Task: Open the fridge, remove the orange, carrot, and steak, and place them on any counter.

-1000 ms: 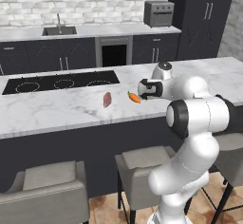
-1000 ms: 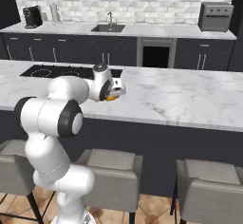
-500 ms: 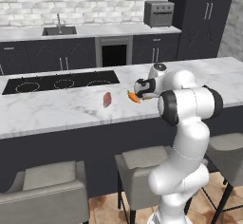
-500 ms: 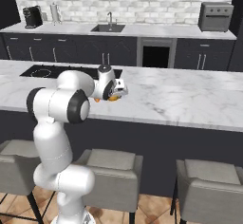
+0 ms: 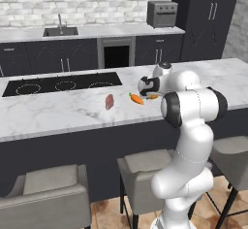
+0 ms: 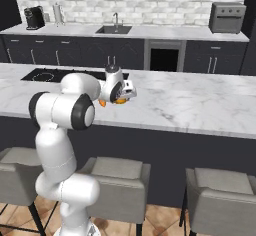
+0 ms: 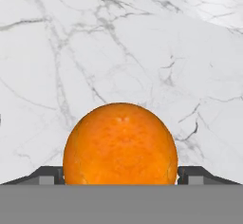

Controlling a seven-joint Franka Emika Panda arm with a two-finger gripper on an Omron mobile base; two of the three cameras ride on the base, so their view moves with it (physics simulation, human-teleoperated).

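On the counter (image 5: pixel 58 111), the steak (image 5: pixel 110 101) and carrot (image 5: pixel 136 98) lie set down together. The gripper (image 7: pixel 121 178) brings the orange (image 7: pixel 120 144) beside them; its jaws flank the fruit wide apart and grip it.

a glossy white arm (image 5: pixel 191 140) built of rounded, tube-like segments, with black discs capping the joints; the big elbow joint shows a dark round face, and the white wrist carries a black band

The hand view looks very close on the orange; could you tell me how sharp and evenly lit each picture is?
Hand view: orange sharp, evenly lit, hardly any shadow on the counter. Left base view: steak and carrot small, soft-edged. Right base view: even light, no glare.
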